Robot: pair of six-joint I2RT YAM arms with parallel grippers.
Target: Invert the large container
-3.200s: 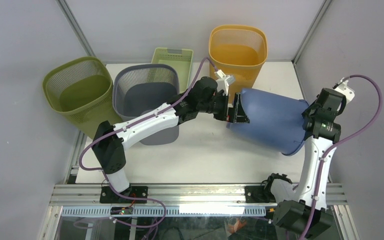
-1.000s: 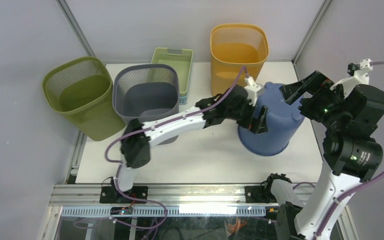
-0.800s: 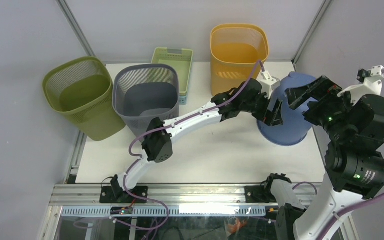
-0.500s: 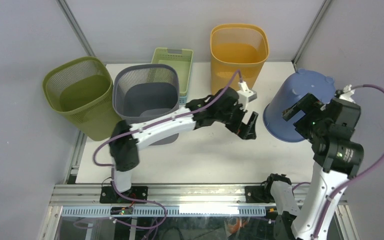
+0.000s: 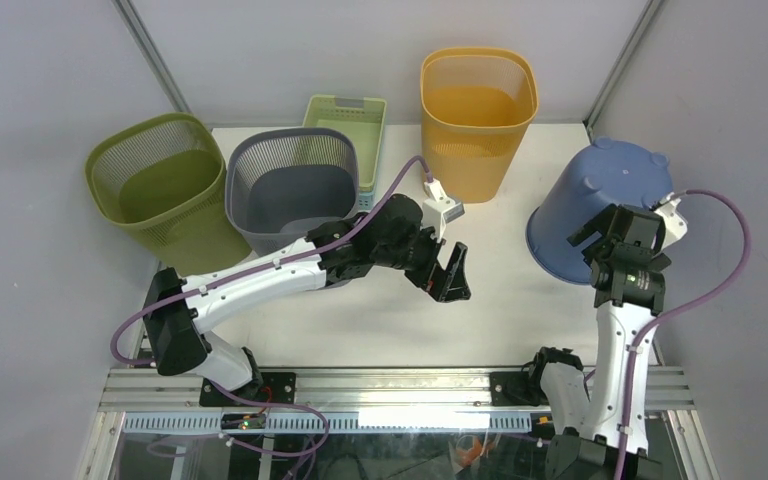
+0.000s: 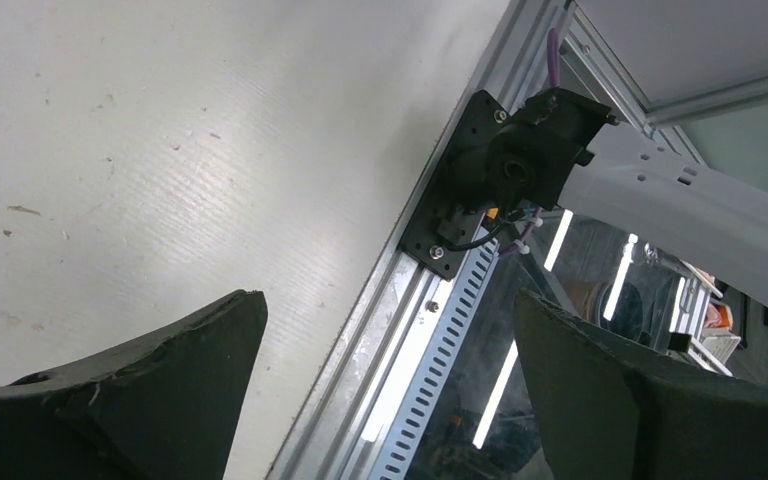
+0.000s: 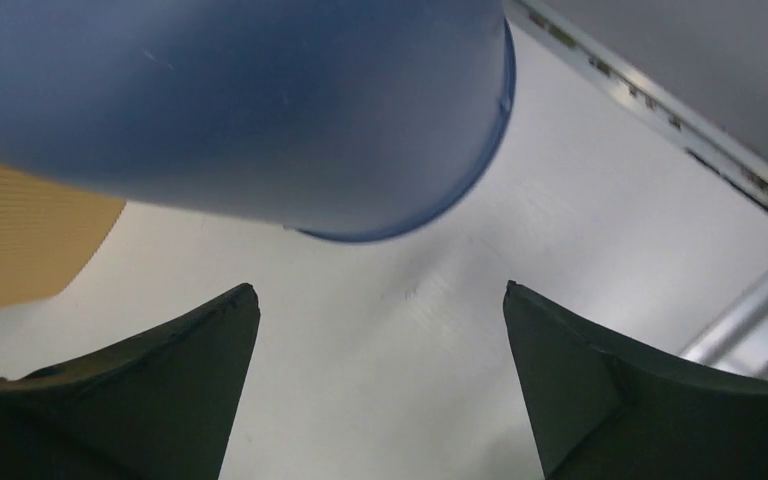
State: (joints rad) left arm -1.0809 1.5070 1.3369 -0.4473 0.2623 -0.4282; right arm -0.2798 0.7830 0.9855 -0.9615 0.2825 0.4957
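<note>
The blue bucket (image 5: 592, 200) stands mouth down near the right edge of the table (image 5: 380, 320), its flat base facing up; in the right wrist view its rim (image 7: 430, 205) sits low against the white tabletop (image 7: 410, 380), though whether it rests flat all round cannot be told.

The right fingers (image 5: 592, 238) are spread wide and hold nothing; they sit just beside the bucket's near side, and from the wrist the two dark fingers (image 7: 140, 400) show bare table between them, with the bucket (image 7: 260, 100) beyond and apart from them.

The left fingers (image 5: 457, 270) are also spread wide and empty; they hang over the middle of the table, well apart from the bucket; in the left wrist view the dark fingers (image 6: 160, 400) frame the table (image 6: 160, 150), the metal rail (image 6: 410, 330) along its near edge, and a black arm mount (image 6: 500, 170) fixed there.

An orange basket (image 5: 478, 100) stands at the far edge; a pale green tray (image 5: 345, 120) lies to its left; a grey basket (image 5: 293, 190) stands in front of the tray; an olive basket (image 5: 160, 190) stands at the far left corner.
</note>
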